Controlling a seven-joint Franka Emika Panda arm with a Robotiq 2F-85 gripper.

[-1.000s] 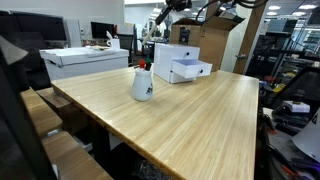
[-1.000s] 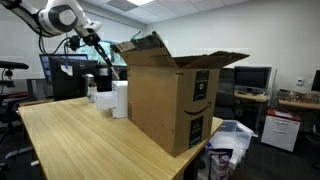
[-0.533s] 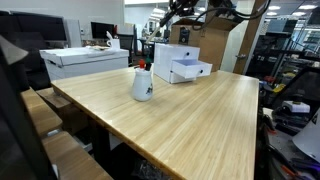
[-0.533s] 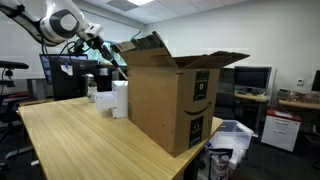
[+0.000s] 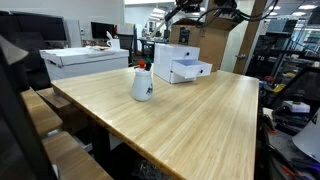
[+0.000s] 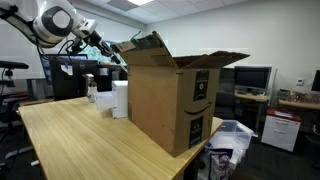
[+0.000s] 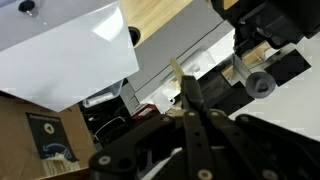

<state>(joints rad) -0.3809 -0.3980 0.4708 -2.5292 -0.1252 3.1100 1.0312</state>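
Cardboard box (image 6: pixel 170 100) stands open beside white drawers (image 5: pixel 182 56).

White, rounded arm (image 6: pixel 55 20) links joined by dark rings, grey round cap on one joint; black, angular, matte end effector (image 7: pixel 186 90).

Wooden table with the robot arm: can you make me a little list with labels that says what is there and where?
table: long, pale wood
white drawer unit: on the table, one drawer pulled out
cardboard box: big, flaps open, right beside the white drawer unit
white jug: upright on the table, apart from the others
end effector: shut, up in the air above the white drawer unit; it holds a thin pale stick
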